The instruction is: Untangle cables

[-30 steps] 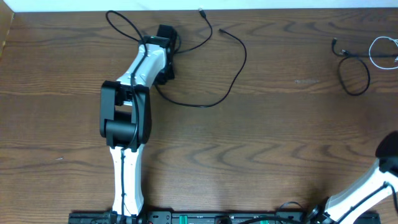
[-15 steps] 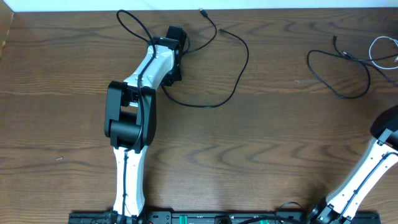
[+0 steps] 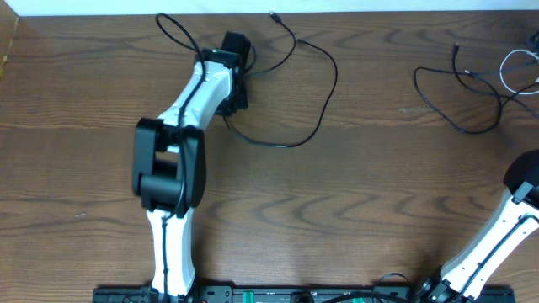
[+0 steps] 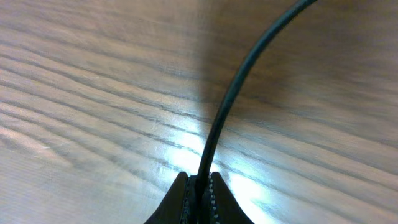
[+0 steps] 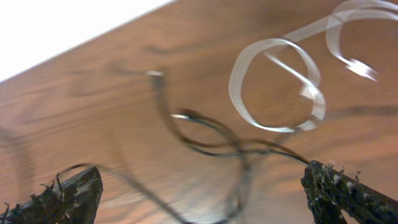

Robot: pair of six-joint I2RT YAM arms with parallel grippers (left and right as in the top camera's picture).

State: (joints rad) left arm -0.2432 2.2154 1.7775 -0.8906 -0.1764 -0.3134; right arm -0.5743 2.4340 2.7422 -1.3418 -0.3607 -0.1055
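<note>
Left hand (image 4: 198, 185), seen from its wrist camera: the two fingertips were clenched on the black cable (image 4: 231, 93), which ran up and away from the pinch in a single smooth curve over the wood-grain counter (image 3: 337, 210). In the overhead view the left arm (image 3: 189, 97) was stretched toward the far edge of the counter, so the left hand sat close to that edge. From the left hand the black cable spread to the right in two strands. One rose to a small plug end near the far edge. The other swept out in a wide arc, with its own plug end just right of the first and its low point on the near side of the left hand. All of this cable lay within a short reach of the left hand.

Far to the right of the left hand, near the counter's right edge, lay a second black cable (image 5: 244, 152) in an open loop, with the white cable (image 5: 235, 81) coiled just beyond it. Whether these two crossed or merely touched could not be told from the blurred wrist view.

Right hand (image 5: 202, 177): released, fingers spread wide. The right arm (image 3: 497, 244) stood far right of the left hand, on the near side.
</note>
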